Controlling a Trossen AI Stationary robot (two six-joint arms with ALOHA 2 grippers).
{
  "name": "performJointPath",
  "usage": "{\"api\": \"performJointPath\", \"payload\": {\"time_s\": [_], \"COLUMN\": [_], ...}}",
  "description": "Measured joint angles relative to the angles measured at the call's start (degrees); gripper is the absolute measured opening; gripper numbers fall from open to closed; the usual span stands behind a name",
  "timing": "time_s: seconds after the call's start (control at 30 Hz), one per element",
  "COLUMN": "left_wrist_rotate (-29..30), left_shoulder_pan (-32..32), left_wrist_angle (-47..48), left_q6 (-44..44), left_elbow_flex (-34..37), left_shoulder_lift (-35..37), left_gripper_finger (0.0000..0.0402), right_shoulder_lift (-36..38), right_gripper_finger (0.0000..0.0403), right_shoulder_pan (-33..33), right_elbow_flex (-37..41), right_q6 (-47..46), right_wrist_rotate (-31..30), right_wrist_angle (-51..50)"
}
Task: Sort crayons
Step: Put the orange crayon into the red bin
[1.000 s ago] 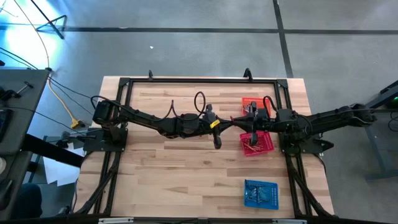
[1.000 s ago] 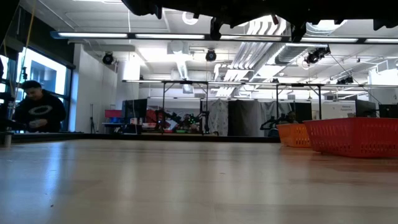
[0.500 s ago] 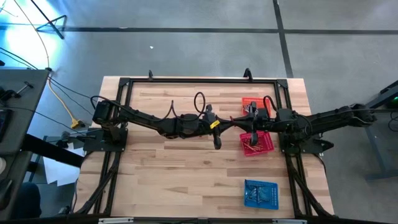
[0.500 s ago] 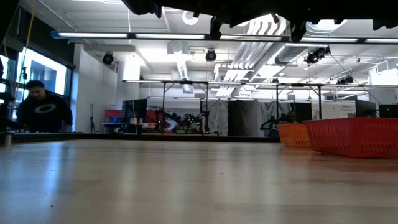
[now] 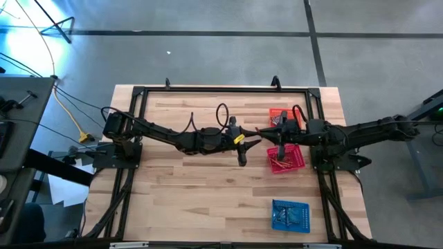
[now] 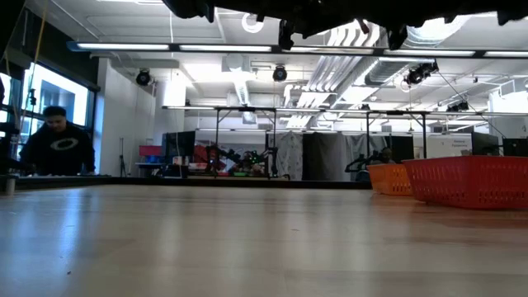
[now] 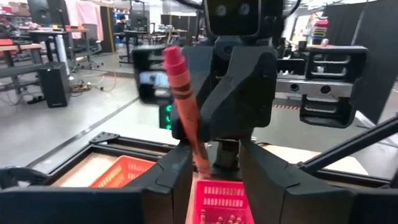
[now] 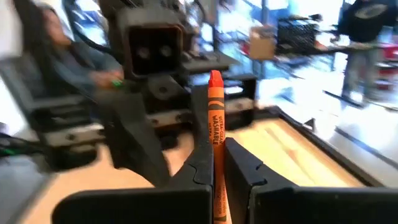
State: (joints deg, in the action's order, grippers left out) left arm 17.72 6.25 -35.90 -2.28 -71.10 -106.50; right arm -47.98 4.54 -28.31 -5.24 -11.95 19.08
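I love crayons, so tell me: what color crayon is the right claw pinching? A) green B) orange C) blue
B: in the right wrist view, the right claw is shut on an upright orange crayon.

A light butcher-block wooden table [image 5: 201,180] with visible plank seams takes up the lower middle of the high view, bounded by a black metal frame [image 5: 221,90] running along its edges. Three perforated plastic baskets sit directly on the wood, all on the right-hand side: an orange basket [image 5: 277,115] toward the far edge, a red basket [image 5: 286,159] just beside it nearer the middle, and a blue basket [image 5: 290,215] well apart, by the near edge. From table height, the red basket [image 6: 470,181] stands in front of the orange one [image 6: 389,178]. Thin sticks lie inside the red and blue baskets.
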Motion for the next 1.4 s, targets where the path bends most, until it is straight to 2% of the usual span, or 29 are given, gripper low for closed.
{"api": "performJointPath", "payload": {"time_s": [0.17, 0.3, 0.4, 0.53, 0.7, 0.87, 1.13, 1.4], "left_wrist_rotate": [0.13, 0.50, 0.80, 0.76, 0.82, 0.86, 0.89, 0.98], "left_shoulder_pan": [0.19, 0.40, 0.40, 0.49, 0.18, 0.10, 0.10, 0.10], "left_wrist_angle": [0.80, 2.74, 3.80, 3.87, 3.89, 3.89, 3.94, 3.96], "left_q6": [0.00, -0.31, -0.46, -0.48, -0.54, -0.52, -0.52, -0.57], "left_elbow_flex": [-0.10, -0.08, -0.08, -0.06, -0.03, 0.01, 0.03, 0.06], "left_shoulder_lift": [0.02, 0.02, 0.02, 0.02, 0.02, 0.02, 0.02, 0.02], "left_gripper_finger": [0.0126, 0.0127, 0.0127, 0.0127, 0.0127, 0.0127, 0.0127, 0.0127], "right_shoulder_lift": [1.67, 2.72, 2.67, 2.63, 2.57, 2.55, 2.55, 2.55], "right_gripper_finger": [0.0000, 0.0000, 0.0000, 0.0000, 0.0000, 0.0000, 0.0000, 0.0000], "right_shoulder_pan": [-0.18, -0.04, -0.07, 0.90, 4.04, 6.98, 8.68, 8.65], "right_elbow_flex": [-7.21, -14.23, -17.85, -17.66, -10.64, -3.81, 1.66, 2.99], "right_q6": [0.32, -6.77, -16.43, -28.99, -39.74, -46.05, -47.87, -47.79], "right_wrist_rotate": [-12.21, -16.71, -15.17, -7.49, 0.55, 3.06, 3.59, 3.59], "right_wrist_angle": [-23.01, -46.83, -62.99, -74.04, -74.15, -69.16, -60.34, -59.79]}}
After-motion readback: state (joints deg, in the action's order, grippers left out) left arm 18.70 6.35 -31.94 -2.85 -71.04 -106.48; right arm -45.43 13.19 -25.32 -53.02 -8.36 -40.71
